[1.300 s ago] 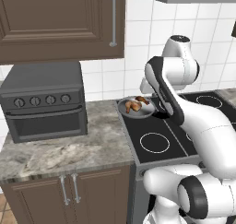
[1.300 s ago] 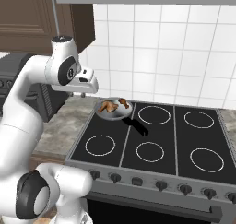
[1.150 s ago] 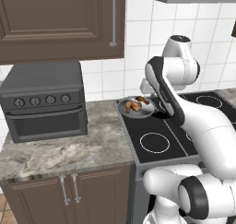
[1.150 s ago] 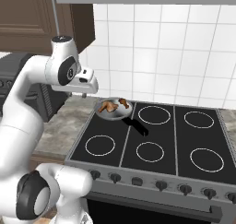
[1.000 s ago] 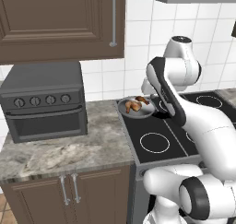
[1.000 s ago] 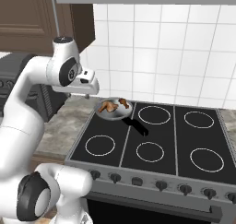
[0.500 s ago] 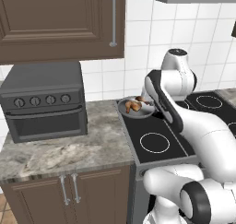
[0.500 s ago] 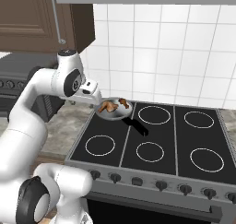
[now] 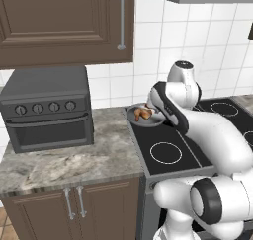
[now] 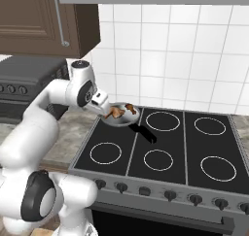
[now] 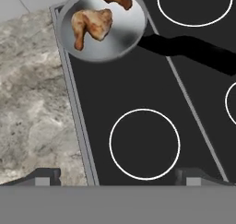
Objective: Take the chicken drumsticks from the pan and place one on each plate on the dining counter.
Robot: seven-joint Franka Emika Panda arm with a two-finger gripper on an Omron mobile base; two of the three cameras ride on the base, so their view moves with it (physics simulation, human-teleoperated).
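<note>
The tool (image 11: 115, 176) has dropped lower over the stove in the last second, its two finger tips spread wide with nothing between them. Beyond it, at the stove's far left corner, sits the pan (image 11: 120, 38) with both chicken drumsticks (image 11: 92, 26) inside, its dark handle running right across the cooktop. This looks like the start of the reach for the first drumstick; nothing is lifted yet.

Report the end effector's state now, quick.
End effector: open, holding nothing; both drumsticks lie in the pan.
</note>
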